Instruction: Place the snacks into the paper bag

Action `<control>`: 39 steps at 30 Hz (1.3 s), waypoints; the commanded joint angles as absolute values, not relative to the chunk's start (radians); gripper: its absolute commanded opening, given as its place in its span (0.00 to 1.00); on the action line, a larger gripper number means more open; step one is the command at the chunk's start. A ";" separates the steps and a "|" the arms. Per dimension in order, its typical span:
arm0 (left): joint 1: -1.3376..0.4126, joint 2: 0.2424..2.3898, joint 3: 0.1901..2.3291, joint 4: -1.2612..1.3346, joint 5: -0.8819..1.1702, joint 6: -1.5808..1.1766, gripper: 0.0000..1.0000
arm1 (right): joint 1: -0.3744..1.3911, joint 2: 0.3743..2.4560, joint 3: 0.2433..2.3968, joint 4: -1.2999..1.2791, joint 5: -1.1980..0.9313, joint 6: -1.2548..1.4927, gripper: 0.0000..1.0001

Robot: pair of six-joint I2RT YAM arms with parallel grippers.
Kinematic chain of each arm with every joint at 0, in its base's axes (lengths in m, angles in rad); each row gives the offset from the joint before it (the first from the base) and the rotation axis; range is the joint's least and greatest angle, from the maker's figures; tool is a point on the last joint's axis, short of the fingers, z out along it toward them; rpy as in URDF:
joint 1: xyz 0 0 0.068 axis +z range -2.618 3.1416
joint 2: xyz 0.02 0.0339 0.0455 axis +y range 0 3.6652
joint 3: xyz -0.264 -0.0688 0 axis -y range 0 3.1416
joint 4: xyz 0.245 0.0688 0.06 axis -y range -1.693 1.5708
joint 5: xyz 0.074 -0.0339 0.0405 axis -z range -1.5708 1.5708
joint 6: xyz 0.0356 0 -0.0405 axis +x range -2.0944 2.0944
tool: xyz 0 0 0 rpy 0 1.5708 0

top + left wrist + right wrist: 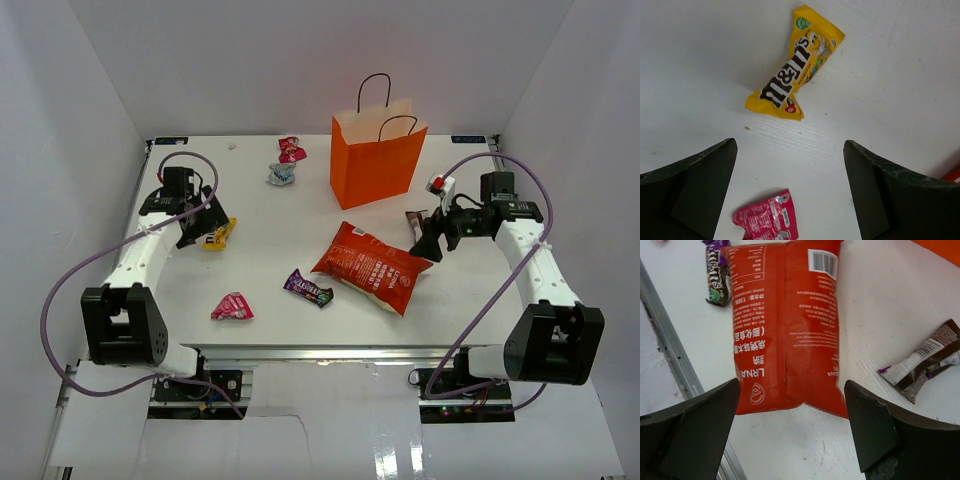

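Reading the bench as a clock with twelve at the far edge: the orange paper bag (pixel 375 160) stands upright at about twelve, mouth open, its black loop handles up. Nothing shows inside it from here.

Left tool (pixel 790 145) is spread wide and holds nothing. It hangs over the bench at about nine, and the yellow M&M's packet (pixel 796 65) lies just beyond its fingertips, untouched. A pink wrapper (pixel 232 307) lies down at seven.

Right tool (pixel 792 385) is also wide apart and empty. It sits at three, lined up with the near end of the red-orange chip bag (pixel 372 266), which lies flat near the middle. A dark brown bar (pixel 925 365) lies just beside the chip bag, towards two. A purple bar (pixel 308 288) sits at the chip bag's eight o'clock corner.

Two more pieces lie at eleven, left of the paper bag: a pink-red candy (pixel 291 149) and a silver-blue wrapper (pixel 282 174).
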State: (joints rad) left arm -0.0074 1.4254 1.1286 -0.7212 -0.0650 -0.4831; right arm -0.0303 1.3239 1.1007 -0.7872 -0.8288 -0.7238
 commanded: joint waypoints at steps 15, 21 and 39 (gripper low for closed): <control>0.034 1.799 1.309 -0.607 -0.012 -0.147 0.76 | -0.021 1.342 1.137 -0.821 -0.989 -0.870 0.90; 0.034 1.825 1.305 -0.609 -0.002 -0.152 0.44 | -0.017 1.322 1.130 -0.830 -0.989 -0.864 0.90; -0.032 1.309 0.849 -0.231 0.748 -0.561 0.11 | 0.469 1.439 1.299 -0.626 -0.908 -0.594 0.94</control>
